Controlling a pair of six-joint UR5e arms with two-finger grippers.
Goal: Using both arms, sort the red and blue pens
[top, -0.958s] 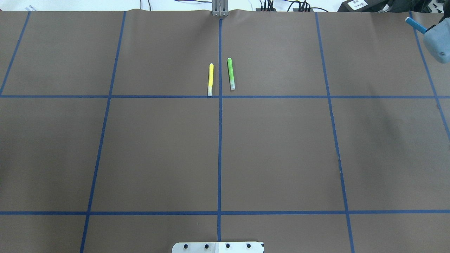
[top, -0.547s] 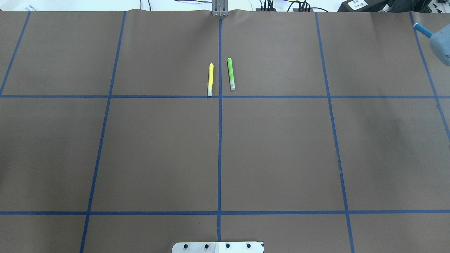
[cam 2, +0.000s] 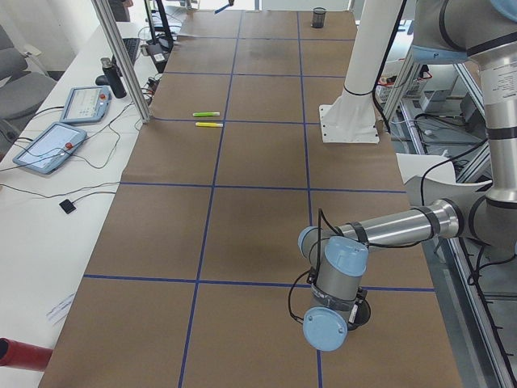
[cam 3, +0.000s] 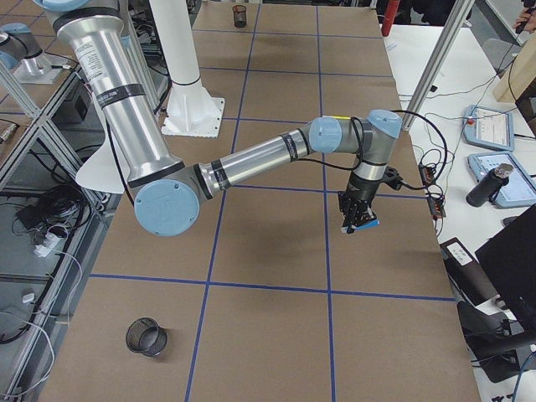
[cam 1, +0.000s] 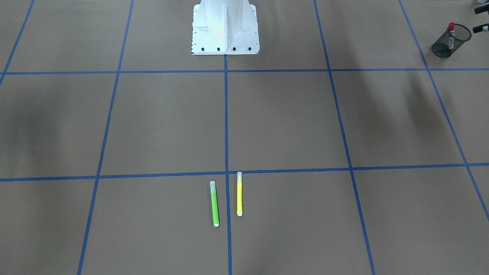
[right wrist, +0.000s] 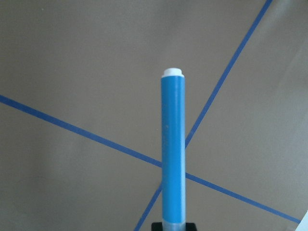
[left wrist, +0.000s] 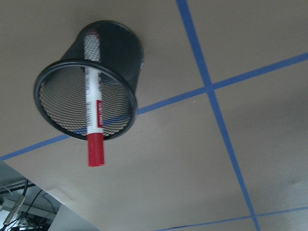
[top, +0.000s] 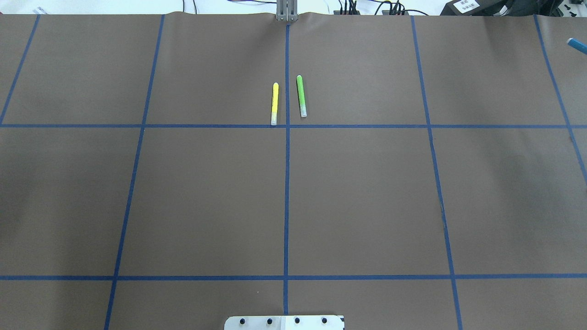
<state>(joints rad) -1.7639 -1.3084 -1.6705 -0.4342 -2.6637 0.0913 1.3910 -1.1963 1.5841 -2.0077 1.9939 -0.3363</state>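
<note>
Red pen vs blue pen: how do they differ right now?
Place: the red pen sits in the mesh cup, cap poking past the rim; the blue pen is gripped by the right tool. Look: red pen has a white barrel and red cap; blue pen has a blue barrel and pale tip. Both are slim markers.
</note>
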